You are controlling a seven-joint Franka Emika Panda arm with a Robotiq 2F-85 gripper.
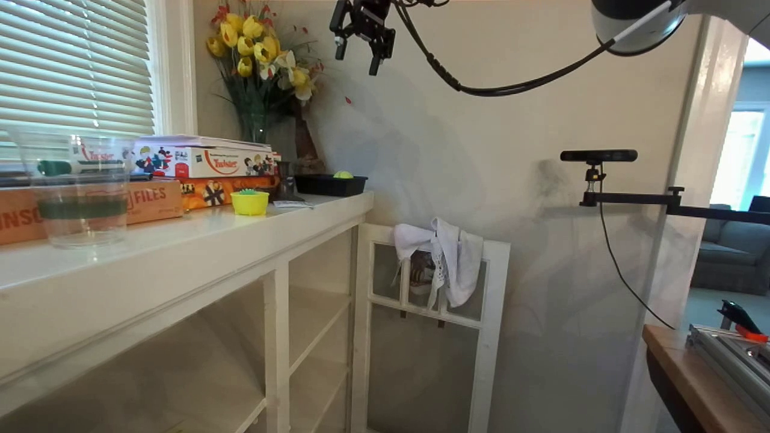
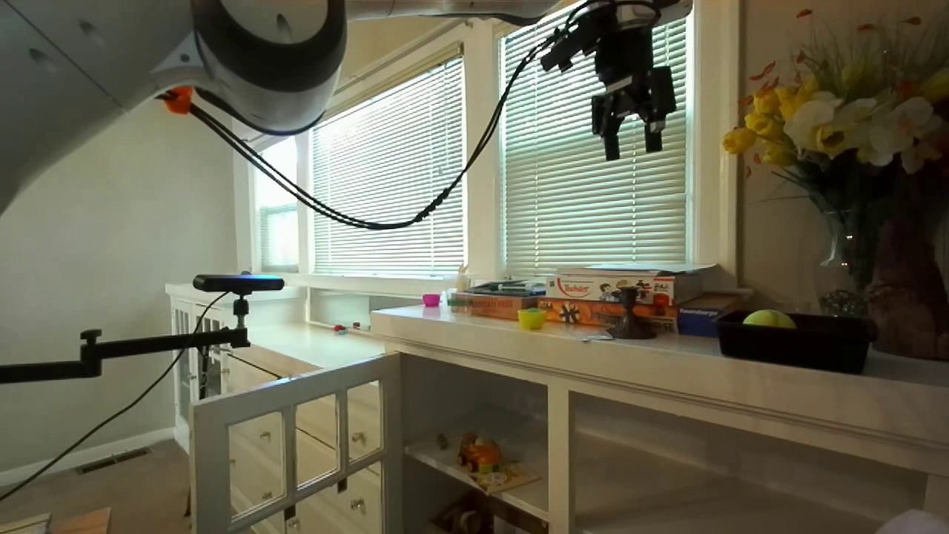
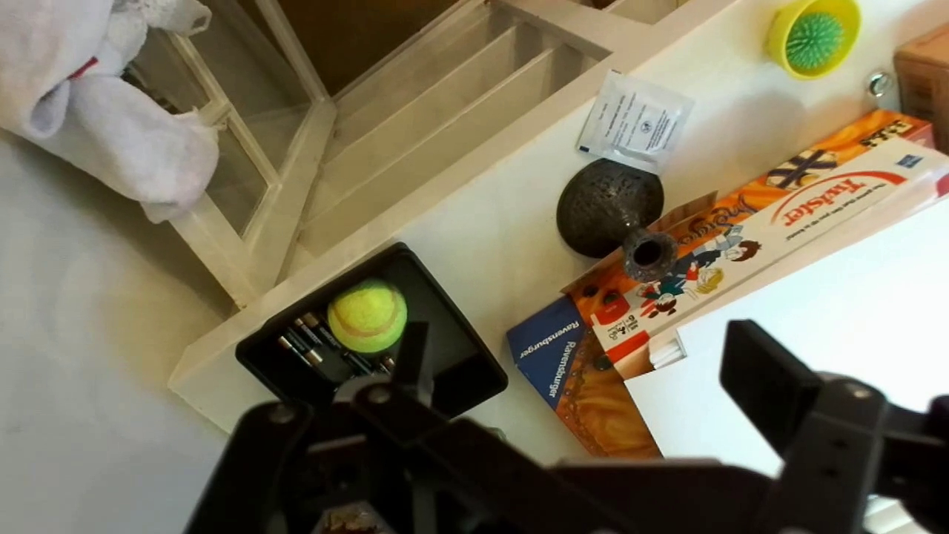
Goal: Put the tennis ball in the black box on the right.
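The yellow-green tennis ball (image 3: 368,315) lies inside the shallow black box (image 3: 452,377), beside several dark pen-like items, in the wrist view. In both exterior views the black box (image 1: 328,186) (image 2: 789,345) stands on the white counter, with the top of the ball (image 1: 343,175) (image 2: 769,319) showing above its rim. My gripper (image 1: 357,62) (image 2: 632,148) is high above the counter, apart from the box and ball. Its two fingers are spread wide with nothing between them, which the wrist view (image 3: 578,341) also shows. Part of the box is hidden behind a finger in the wrist view.
Stacked game boxes (image 3: 741,245) stand beside the black box, with a dark candlestick (image 3: 612,208) and a white packet (image 3: 636,122) near them. A yellow cup (image 3: 786,37) is further along. A flower vase (image 2: 838,259) stands behind the box. A clear plastic cup (image 1: 84,222) is on the counter.
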